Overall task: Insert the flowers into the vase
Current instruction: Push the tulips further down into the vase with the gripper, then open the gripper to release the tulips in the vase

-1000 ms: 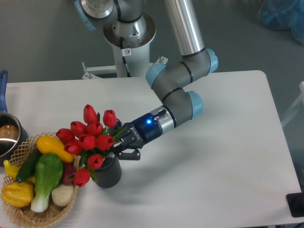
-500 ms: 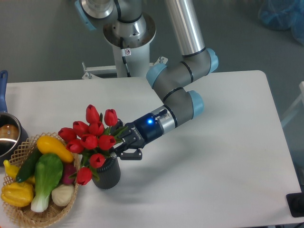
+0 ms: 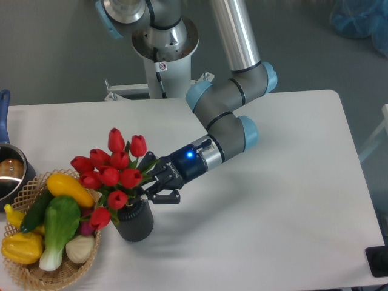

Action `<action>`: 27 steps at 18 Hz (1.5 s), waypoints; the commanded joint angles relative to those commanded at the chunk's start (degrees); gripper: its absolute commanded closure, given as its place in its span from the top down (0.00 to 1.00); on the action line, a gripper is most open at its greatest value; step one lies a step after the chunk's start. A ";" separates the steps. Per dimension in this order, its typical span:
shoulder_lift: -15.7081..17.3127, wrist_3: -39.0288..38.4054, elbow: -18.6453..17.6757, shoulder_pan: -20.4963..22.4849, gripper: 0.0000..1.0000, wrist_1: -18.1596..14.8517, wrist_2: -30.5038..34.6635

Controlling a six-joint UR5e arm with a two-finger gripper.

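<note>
several toy vegetables heaped in a wicker basket at the table's near left corner: yellow squash on top, green bok choy below, dark green cucumber to its left, yellow pepper at the front, something purple just right of the bok choy, half hidden. further left, cut off by the edge, a metal pot with a blue handle. just right of the basket, close to its rim, the grey vase, upright. above the vase's mouth, the tulips, red heads fanned out and leaning left, the lowest blooms overhanging the basket and covering part of its rim. stems running down toward the vase's mouth; whether the ends sit inside is hidden by leaves and blooms. reaching in from the right, the gripper, blue light on its wrist, fingers closed around the stems just above and right of the vase. basket and squash crowding the bunch on the left side, blooms nearly touching the squash. behind, off the table, the arm's base.
</note>
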 joint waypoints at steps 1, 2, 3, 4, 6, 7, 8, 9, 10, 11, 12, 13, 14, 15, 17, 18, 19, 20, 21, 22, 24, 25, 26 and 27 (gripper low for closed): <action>0.09 -0.09 0.00 0.00 0.28 0.00 0.00; 0.09 -0.44 0.00 -0.09 0.27 0.00 0.00; 0.09 -0.61 0.00 -0.09 0.26 0.00 0.00; 0.17 -0.70 0.00 -0.09 0.25 -0.09 0.00; 0.18 -0.62 0.00 -0.09 0.25 -0.09 0.00; 0.09 -0.62 0.09 -0.09 0.26 0.00 0.00; 0.09 -0.35 0.00 -0.09 0.27 0.00 0.00; 0.09 -0.09 0.09 -0.09 0.31 0.00 0.00; 0.09 0.00 0.09 -0.09 0.32 0.00 0.00; 0.09 0.00 0.09 -0.09 0.35 0.00 -0.09; 0.09 0.09 0.09 0.00 0.43 0.00 -0.09; 0.09 0.09 0.09 0.09 0.46 0.09 -0.09; 0.09 0.09 0.09 0.09 0.51 0.00 -0.09; 0.09 0.09 0.09 0.00 0.51 0.00 0.00; 0.00 0.17 0.09 0.00 0.53 0.09 0.00; 0.00 0.18 0.09 0.09 0.53 0.09 0.00; 0.09 0.18 0.09 0.09 0.54 0.09 0.00; 0.00 0.18 0.09 0.17 0.60 0.09 0.00; 0.00 0.26 0.17 0.26 0.65 0.09 0.00; 0.09 0.26 0.09 0.35 0.76 0.09 0.00; 0.09 0.26 0.18 0.44 1.00 0.17 0.09; 0.09 0.18 0.18 0.96 1.00 0.09 0.09; 0.35 0.00 0.44 1.49 1.00 0.09 0.09; 0.70 -0.26 0.79 1.84 1.00 0.00 0.44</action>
